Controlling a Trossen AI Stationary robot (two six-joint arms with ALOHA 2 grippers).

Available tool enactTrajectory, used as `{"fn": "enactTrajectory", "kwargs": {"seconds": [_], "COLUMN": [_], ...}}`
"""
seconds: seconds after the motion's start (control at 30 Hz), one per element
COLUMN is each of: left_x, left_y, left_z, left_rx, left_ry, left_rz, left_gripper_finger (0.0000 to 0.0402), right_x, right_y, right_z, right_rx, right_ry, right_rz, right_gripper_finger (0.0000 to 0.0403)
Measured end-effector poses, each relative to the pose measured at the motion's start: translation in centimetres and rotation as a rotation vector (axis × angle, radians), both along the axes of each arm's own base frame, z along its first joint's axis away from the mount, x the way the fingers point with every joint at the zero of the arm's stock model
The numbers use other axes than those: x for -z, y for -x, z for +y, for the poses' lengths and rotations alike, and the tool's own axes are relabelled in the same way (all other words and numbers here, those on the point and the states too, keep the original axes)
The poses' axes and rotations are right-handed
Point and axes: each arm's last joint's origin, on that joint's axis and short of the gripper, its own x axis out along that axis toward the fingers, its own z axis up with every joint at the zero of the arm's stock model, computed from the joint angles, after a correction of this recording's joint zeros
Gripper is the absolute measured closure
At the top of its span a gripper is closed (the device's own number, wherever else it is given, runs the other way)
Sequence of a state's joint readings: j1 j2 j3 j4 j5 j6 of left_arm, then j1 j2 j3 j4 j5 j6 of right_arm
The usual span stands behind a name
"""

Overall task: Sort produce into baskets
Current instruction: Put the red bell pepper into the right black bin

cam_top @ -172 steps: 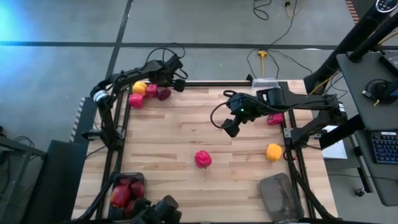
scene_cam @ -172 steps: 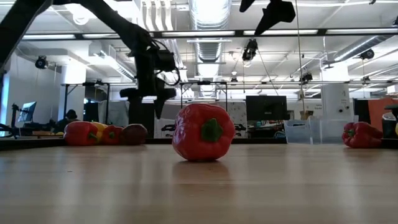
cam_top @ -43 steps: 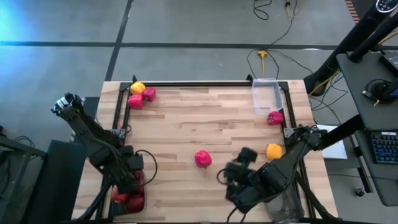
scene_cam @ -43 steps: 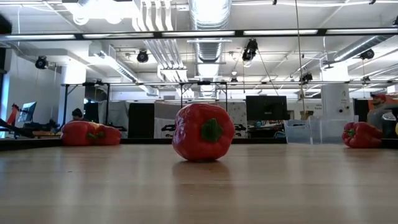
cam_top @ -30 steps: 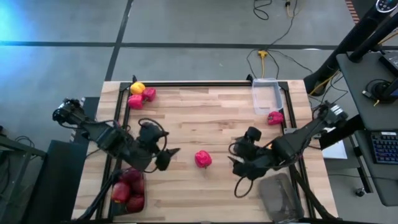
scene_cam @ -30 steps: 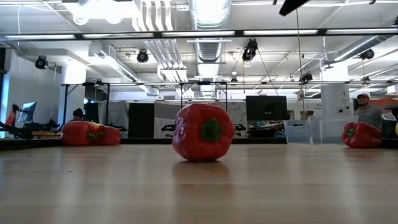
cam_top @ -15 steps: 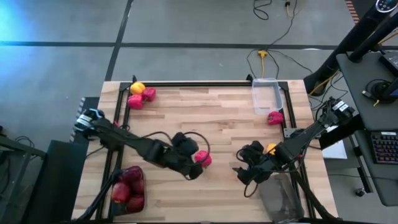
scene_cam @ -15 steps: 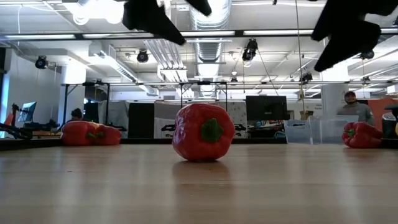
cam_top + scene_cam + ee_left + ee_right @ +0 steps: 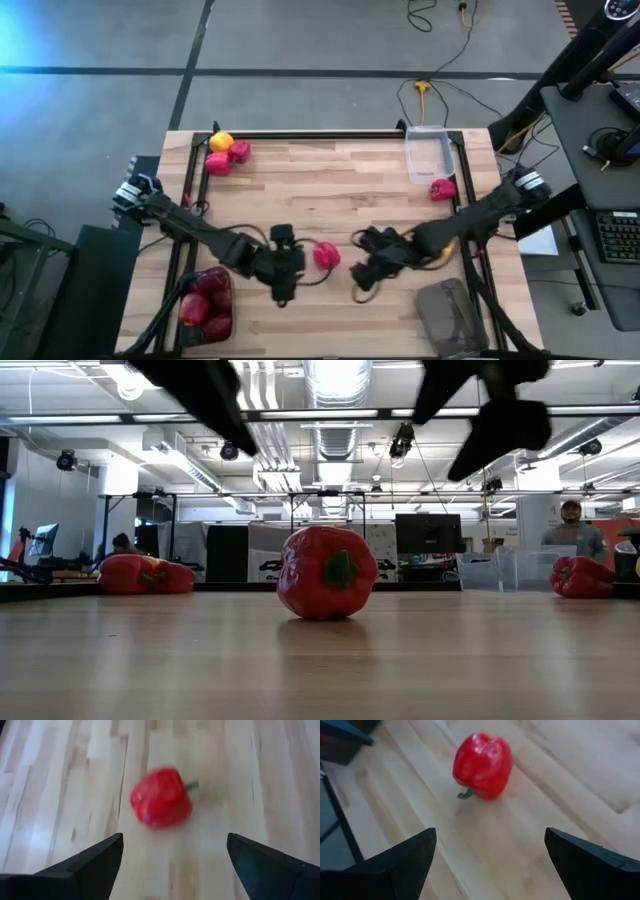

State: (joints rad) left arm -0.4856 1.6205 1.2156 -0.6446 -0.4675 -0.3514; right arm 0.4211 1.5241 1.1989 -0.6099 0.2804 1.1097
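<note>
Jaws of both grippers stand wide apart, empty. From above, the left gripper (image 9: 284,268) and right gripper (image 9: 366,270) flank a red pepper (image 9: 326,255) lying mid-table, near it but not touching. Level with the table, that pepper (image 9: 326,572) sits alone on the wood. Left wrist: pepper (image 9: 161,798) ahead between spread fingers (image 9: 85,865). Right wrist: pepper (image 9: 483,765) likewise, stem toward the camera.

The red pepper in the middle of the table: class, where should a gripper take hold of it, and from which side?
Probably across the lumpy body of the red pepper, coming down from above. It lies free on the table with its stem sideways, and the open left gripper is beside it.
</note>
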Motion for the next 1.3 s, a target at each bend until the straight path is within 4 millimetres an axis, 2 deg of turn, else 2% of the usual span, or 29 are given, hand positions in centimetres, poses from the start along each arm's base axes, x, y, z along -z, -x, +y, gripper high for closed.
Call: {"fn": "enactTrajectory", "kwargs": {"seconds": [0.1, 0.23, 0.33, 0.5, 0.67, 0.8, 0.93, 1.1, 1.3], "left_x": [1.5, 2.1, 2.8, 4.0, 4.5, 4.6, 4.8, 4.5, 4.6], "left_y": [2.2, 5.0, 7.0, 9.8, 11.3, 11.9, 12.7, 13.3, 13.8], "left_z": [0.0, 0.5, 1.8, 3.1, 3.9, 4.3, 4.9, 5.6, 5.8], "left_rx": [0.031, 0.064, 0.077, 0.137, 0.153, 0.156, 0.150, 0.164, 0.177], "left_ry": [-0.027, 0.007, 0.040, 0.158, 0.192, 0.191, 0.193, 0.190, 0.193], "left_rz": [0.028, -0.014, -0.039, -0.057, -0.059, -0.059, -0.074, -0.103, -0.086], "left_gripper_finger": [0.0072, 0.0074, 0.0074, 0.0074, 0.0074, 0.0074, 0.0074, 0.0074, 0.0074], "right_x": [-0.4, -0.7, -1.2, -1.4, -0.8, -0.7, -0.9, 0.5, 1.7], "right_y": [-3.1, -6.6, -8.5, -10.7, -12.1, -13.1, -14.1, -14.6, -15.5], "right_z": [-0.5, -1.0, -1.3, -1.4, -2.0, -2.9, -3.8, -4.9, -4.8], "right_rx": [0.044, 0.074, 0.070, 0.063, 0.048, 0.085, 0.050, 0.083, 0.126], "right_ry": [-0.026, -0.017, -0.001, 0.002, -0.037, -0.003, 0.004, 0.002, -0.056], "right_rz": [-0.017, -0.025, -0.028, -0.036, 0.024, 0.058, 0.070, 0.180, 0.253], "right_gripper_finger": [0.0038, 0.0038, 0.0038, 0.0038, 0.0038, 0.0036, 0.0029, 0.0023, 0.0023]}}
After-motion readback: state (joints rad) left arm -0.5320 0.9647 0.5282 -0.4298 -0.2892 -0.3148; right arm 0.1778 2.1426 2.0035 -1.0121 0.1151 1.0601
